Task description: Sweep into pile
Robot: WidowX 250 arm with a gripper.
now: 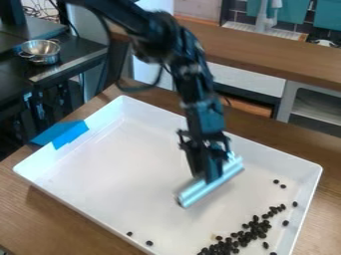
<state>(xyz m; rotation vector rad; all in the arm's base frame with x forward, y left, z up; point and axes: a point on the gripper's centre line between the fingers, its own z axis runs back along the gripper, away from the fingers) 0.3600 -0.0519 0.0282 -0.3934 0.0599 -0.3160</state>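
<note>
camera view, pale bar (pixel 194 192) slanting lower left to upper right, jaws pinching it

Prob. a lab, w/ robot arm (pixel 188 72), loose cables (pixel 41 11) & taped tray (pixel 120 154).

We saw the arm (pixel 193 74) blurred, and the top edge cut it. The gripper (pixel 210 172) was only slightly blurred for us. At near right, the bottom edge cut the tray (pixel 133 149) and dark pieces (pixel 256 229), too small to name.

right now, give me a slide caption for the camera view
Robot arm holds pale bar in tray with dark beans
</note>
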